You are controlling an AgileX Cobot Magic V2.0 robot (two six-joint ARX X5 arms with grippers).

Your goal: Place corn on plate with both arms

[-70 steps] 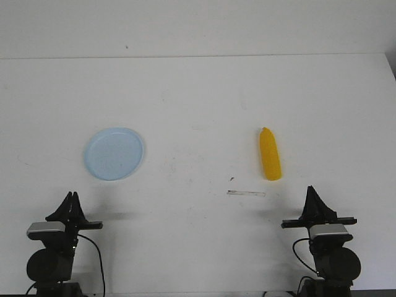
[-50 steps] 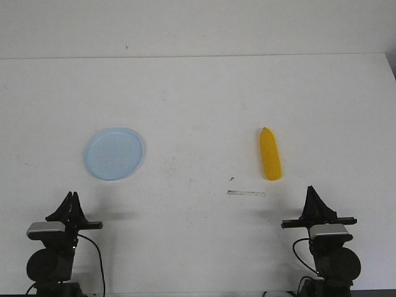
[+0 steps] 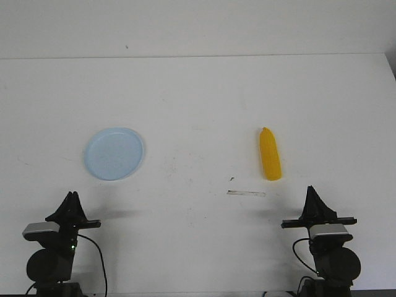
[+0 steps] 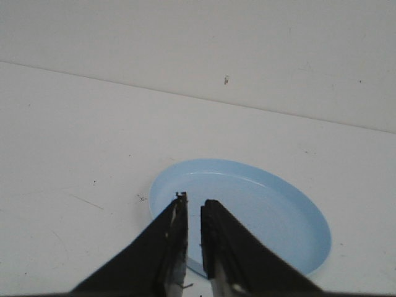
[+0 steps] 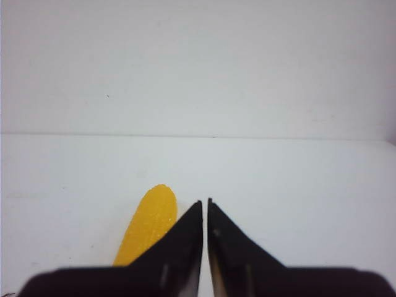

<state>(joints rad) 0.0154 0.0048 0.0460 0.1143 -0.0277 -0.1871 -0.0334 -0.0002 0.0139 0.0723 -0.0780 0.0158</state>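
Observation:
The corn (image 3: pixel 270 154), a yellow cob, lies on the white table right of centre, its tapered tip pointing away from me. The pale blue plate (image 3: pixel 114 153) rests flat at left of centre with nothing on it. My left gripper (image 3: pixel 73 194) is low at the near edge, short of the plate, jaws shut and holding nothing. In the left wrist view the gripper (image 4: pixel 193 199) points at the plate (image 4: pixel 266 204). My right gripper (image 3: pixel 311 189) is shut too, near and slightly right of the corn. The right wrist view shows the corn (image 5: pixel 148 226) beside the gripper (image 5: pixel 205 201).
A thin pale strip (image 3: pixel 246 193) and a small dark speck (image 3: pixel 232 179) lie on the table to the near left of the corn. The table's far edge (image 3: pixel 198 57) meets a white wall. Both arm bases sit at the near edge.
The left arm's wrist camera housing has shifted slightly to the left. The corn, the plate and the right arm have not moved.

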